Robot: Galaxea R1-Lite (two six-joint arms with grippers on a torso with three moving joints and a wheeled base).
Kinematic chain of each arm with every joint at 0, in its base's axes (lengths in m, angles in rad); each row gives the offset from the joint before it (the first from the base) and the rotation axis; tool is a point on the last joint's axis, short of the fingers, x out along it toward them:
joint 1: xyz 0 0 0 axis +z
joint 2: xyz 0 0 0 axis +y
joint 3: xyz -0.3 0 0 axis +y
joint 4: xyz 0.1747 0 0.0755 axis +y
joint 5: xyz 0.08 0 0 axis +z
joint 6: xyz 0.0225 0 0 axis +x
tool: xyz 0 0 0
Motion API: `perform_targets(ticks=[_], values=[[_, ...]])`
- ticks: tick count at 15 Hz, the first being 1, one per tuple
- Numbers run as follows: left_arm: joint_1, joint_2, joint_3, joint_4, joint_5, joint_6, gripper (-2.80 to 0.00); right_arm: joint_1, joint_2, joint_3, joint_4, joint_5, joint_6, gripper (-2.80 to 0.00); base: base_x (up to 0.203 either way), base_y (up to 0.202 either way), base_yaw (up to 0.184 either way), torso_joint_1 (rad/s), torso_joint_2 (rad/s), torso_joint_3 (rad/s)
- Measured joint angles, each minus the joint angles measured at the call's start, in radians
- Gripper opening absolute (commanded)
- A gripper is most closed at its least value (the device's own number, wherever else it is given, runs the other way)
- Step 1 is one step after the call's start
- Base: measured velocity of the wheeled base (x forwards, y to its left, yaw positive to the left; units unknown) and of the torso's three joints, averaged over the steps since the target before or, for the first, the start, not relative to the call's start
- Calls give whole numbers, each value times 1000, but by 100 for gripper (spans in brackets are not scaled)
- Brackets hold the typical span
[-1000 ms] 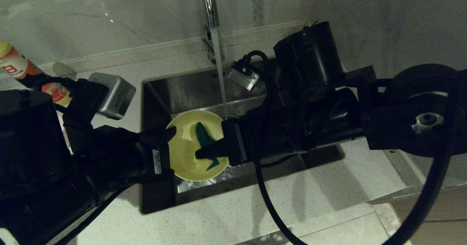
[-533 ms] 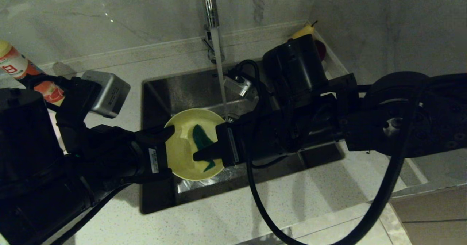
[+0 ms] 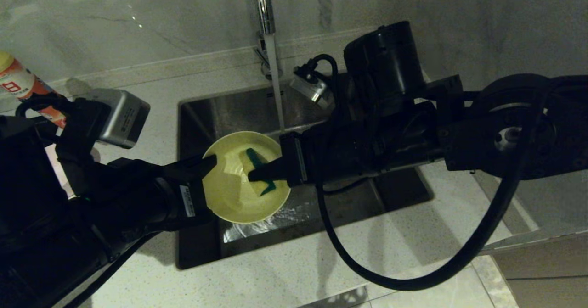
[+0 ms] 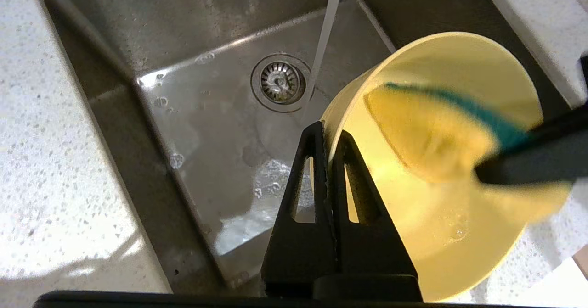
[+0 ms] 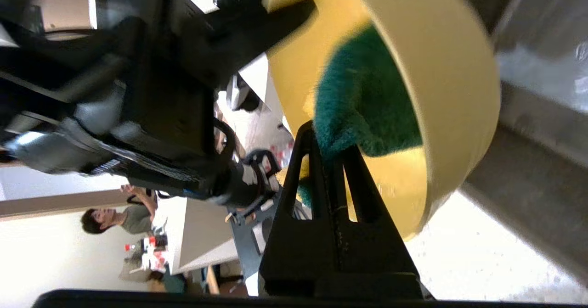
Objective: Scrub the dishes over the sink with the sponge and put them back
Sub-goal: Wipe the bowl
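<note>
The right arm (image 3: 395,115) lies across the far right part of the sink (image 3: 220,110) in the head view, hiding that corner and the bench behind it. The left arm (image 3: 69,198) covers the lower part of a bottle (image 3: 18,85) at the frame's left edge (its label cannot be read). In the left wrist view the sponge (image 4: 432,124) is blurred, and the yellow bowl (image 4: 436,60) is cut off at the lower edge. In the right wrist view the bowl's rim runs past the top edge, and the left claw (image 5: 294,14) on it is smeared.
</note>
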Motion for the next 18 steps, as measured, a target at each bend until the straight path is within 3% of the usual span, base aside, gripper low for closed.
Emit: perform_targets(ticks=[8, 14, 18], values=[[-1, -15, 35, -3, -2, -5, -280, -4, -14, -13, 1, -4, 0, -280, 0, 0, 0, 0, 0, 0], [-1, -24, 25, -3, -2, -8, -280, -2, -72, 115, 2, -3, -3, -280, 0, 0, 0, 0, 0, 0], [-1, -20, 23, -3, -4, -7, -280, 21, -74, 129, 2, -4, -4, -280, 0, 0, 0, 0, 0, 0]])
